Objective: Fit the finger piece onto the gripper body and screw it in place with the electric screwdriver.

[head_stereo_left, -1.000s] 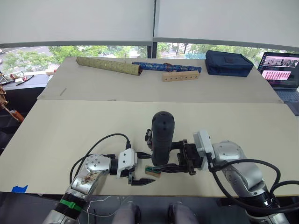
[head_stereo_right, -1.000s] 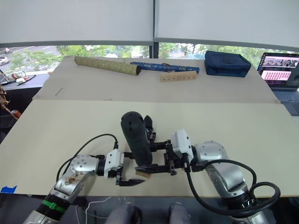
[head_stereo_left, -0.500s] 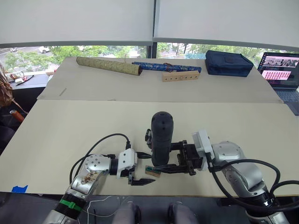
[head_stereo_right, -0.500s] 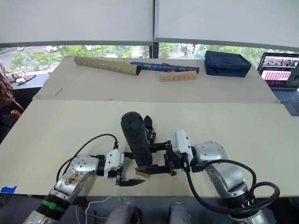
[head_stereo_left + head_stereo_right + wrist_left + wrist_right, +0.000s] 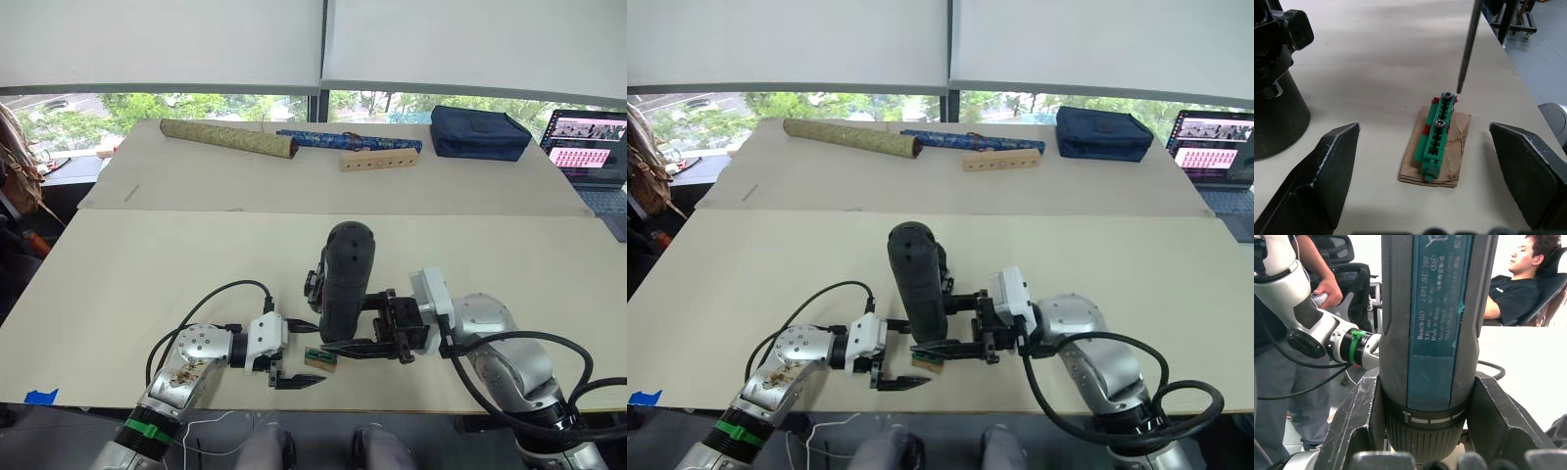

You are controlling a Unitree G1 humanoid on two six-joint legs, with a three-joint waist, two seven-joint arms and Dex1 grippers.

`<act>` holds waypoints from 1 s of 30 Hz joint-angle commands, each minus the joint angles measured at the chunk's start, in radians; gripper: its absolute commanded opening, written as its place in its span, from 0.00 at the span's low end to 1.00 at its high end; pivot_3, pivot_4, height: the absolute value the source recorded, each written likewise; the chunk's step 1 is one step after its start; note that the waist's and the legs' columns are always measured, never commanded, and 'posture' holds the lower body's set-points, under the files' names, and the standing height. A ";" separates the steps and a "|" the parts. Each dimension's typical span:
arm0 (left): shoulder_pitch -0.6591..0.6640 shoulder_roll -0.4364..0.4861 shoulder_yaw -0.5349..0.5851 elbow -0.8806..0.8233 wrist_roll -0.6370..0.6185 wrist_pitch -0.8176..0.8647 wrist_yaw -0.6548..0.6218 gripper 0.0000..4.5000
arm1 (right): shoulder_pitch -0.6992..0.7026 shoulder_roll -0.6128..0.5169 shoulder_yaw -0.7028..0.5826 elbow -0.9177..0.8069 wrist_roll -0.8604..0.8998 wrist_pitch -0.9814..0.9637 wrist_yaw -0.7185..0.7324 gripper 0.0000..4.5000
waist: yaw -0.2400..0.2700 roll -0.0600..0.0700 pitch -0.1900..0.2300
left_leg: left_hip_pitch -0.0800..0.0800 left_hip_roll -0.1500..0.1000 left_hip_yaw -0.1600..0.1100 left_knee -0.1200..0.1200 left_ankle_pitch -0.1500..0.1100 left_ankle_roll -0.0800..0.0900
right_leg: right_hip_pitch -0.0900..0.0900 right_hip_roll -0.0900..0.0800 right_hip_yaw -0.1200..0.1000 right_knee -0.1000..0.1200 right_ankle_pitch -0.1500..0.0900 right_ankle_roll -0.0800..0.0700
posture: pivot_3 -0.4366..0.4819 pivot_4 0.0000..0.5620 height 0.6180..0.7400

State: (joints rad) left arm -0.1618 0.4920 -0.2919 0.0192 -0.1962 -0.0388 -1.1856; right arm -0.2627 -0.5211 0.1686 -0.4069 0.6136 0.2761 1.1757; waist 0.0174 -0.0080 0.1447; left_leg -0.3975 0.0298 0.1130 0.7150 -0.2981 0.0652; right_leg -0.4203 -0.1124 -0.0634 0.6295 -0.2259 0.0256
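Little done yet, going by the two screws (image 5: 1439,125) sitting in the green holder (image 5: 1434,142) on the tan block (image 5: 1449,161). Gripping the electric screwdriver (image 5: 345,264) upright in the right gripper's (image 5: 345,325) closed jaws, bit (image 5: 1466,49) just above one screw; left gripper (image 5: 304,352) jaws wide apart and empty, either side of the block. Yet to fit and screw the finger piece onto the gripper body (image 5: 313,286) just behind the screwdriver on the bench (image 5: 147,264).

Electric screwdriver (image 5: 344,284) standing up in the right hand (image 5: 384,333), gripper body (image 5: 1276,83) just behind it, small block (image 5: 1437,139) under its tip, left hand (image 5: 289,370) left of block, rolls (image 5: 227,136) and bag (image 5: 480,133) far back on the surface (image 5: 147,274)
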 commanded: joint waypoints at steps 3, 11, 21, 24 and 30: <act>0.032 -0.003 -0.044 0.044 0.020 0.031 -0.002 1.00 | -0.024 0.000 -0.028 -0.026 0.021 -0.017 0.004 0.42 | 0.000 0.000 0.000 | 0.000 0.000 0.000 0.000 0.000 0.000 | 0.000 0.000 0.000 0.000 0.000 0.000 | 0.48 0.27 1.00; 0.036 -0.001 -0.043 0.041 0.020 0.031 -0.001 1.00 | -0.014 0.000 -0.019 -0.019 0.002 -0.028 0.010 0.42 | 0.000 0.000 0.000 | 0.000 0.000 0.000 0.000 0.000 0.000 | 0.000 0.000 0.000 0.000 0.000 0.000 | 0.48 0.27 1.00; 0.036 0.002 -0.044 0.041 0.020 0.029 -0.005 1.00 | 0.001 -0.002 -0.024 -0.021 -0.010 -0.038 0.007 0.42 | 0.000 0.000 0.000 | 0.000 0.000 0.000 0.000 0.000 0.000 | 0.000 0.000 0.000 0.000 0.000 0.000 | 0.48 0.27 1.00; 0.033 0.002 -0.044 0.042 0.019 0.030 -0.005 1.00 | 0.002 0.000 -0.023 -0.018 -0.015 -0.042 0.006 0.42 | 0.000 0.000 0.000 | 0.000 0.000 0.000 0.000 0.000 0.000 | 0.000 0.000 0.000 0.000 0.000 0.000 | 0.48 0.27 1.00; 0.033 0.004 -0.043 0.043 0.020 0.030 -0.006 1.00 | 0.000 0.007 -0.020 -0.011 -0.023 -0.048 0.005 0.42 | 0.000 0.000 0.000 | 0.000 0.000 0.000 0.000 0.000 0.000 | 0.000 0.000 0.000 0.000 0.000 0.000 | 0.48 0.27 1.00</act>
State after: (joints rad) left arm -0.1603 0.4927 -0.2919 0.0194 -0.1962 -0.0388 -1.1829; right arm -0.2559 -0.5220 0.1693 -0.3962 0.5725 0.2635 1.1777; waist 0.0173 -0.0080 0.1447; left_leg -0.3975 0.0298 0.1130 0.7150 -0.2982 0.0654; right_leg -0.4204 -0.1123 -0.0634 0.6294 -0.2259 0.0256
